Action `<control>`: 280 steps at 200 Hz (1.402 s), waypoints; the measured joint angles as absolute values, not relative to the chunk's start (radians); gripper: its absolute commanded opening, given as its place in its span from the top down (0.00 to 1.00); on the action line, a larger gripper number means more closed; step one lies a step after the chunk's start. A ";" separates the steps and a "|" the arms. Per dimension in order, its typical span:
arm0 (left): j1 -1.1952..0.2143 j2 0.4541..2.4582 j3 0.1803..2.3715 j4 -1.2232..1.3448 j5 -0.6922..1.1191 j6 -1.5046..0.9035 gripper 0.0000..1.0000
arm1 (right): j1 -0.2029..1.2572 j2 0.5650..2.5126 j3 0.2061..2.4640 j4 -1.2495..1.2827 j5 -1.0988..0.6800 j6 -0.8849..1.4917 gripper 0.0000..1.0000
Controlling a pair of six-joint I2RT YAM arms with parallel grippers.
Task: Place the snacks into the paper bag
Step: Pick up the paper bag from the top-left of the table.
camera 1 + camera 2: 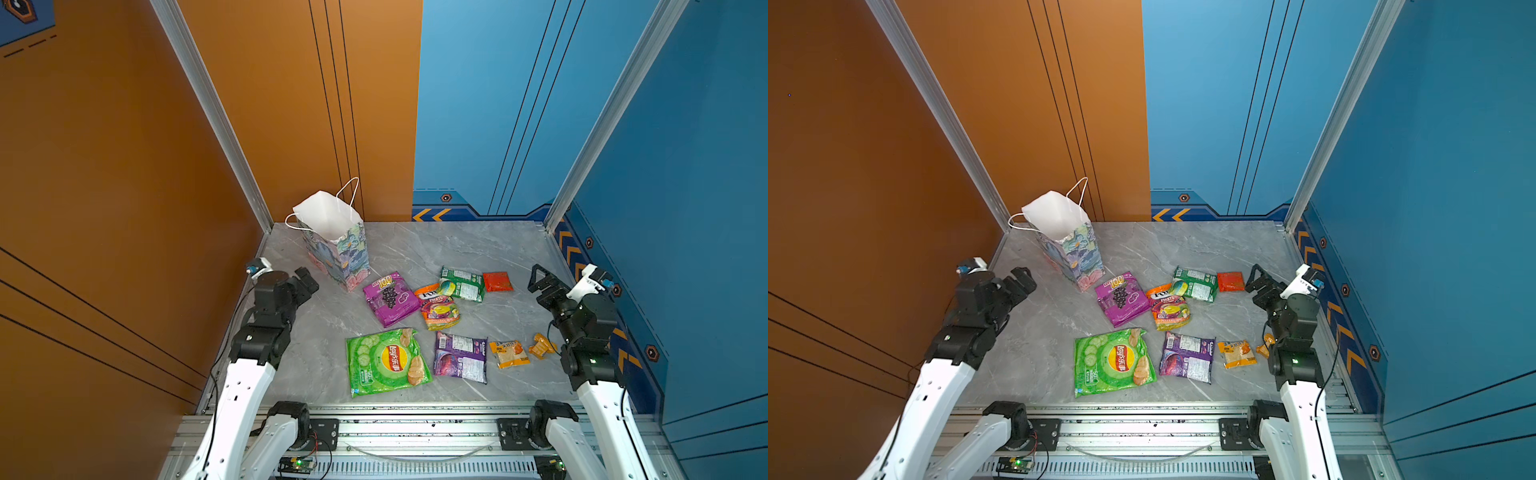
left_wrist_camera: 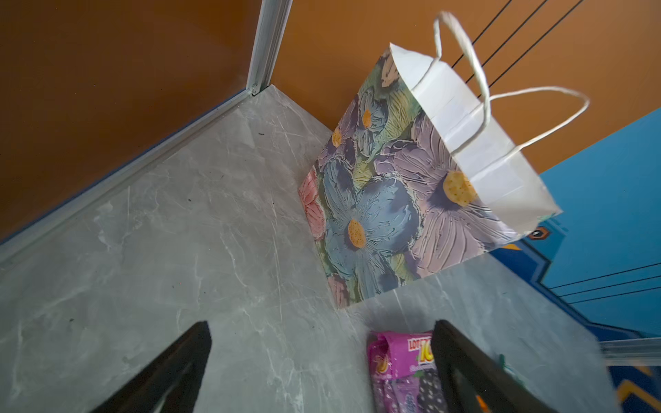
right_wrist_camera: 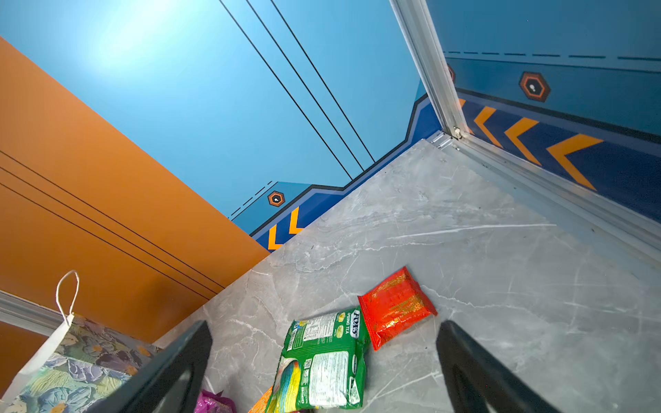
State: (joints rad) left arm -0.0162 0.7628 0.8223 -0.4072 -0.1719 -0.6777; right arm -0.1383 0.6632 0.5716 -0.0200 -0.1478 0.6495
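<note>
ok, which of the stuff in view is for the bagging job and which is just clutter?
Job:
paper bag
green Lay's packet
magenta grape packet
Fox's fruits packet
green-white packet
red packet
purple packet
yellow-orange packet

Not job:
circuit board by the front rail
crumpled orange item beside the yellow-orange packet: cannot tell

The grey marble tabletop [image 1: 457, 249] meets an orange wall [image 1: 104, 166] and blue wall [image 1: 685, 187].

The paper bag [image 1: 345, 258] is pastel floral, the chips packet [image 1: 384, 362] green.
</note>
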 measured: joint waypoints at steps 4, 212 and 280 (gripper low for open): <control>0.003 0.743 0.814 -0.408 -0.149 -0.685 0.02 | -0.141 0.663 0.574 -0.036 -0.158 0.653 0.00; -0.081 1.532 1.485 -0.555 -0.116 -0.813 0.19 | 0.264 0.686 0.826 -0.422 0.012 0.569 0.00; -0.072 1.612 1.573 -0.594 -0.120 -0.766 0.51 | 0.264 0.763 0.844 -0.480 0.032 0.581 0.00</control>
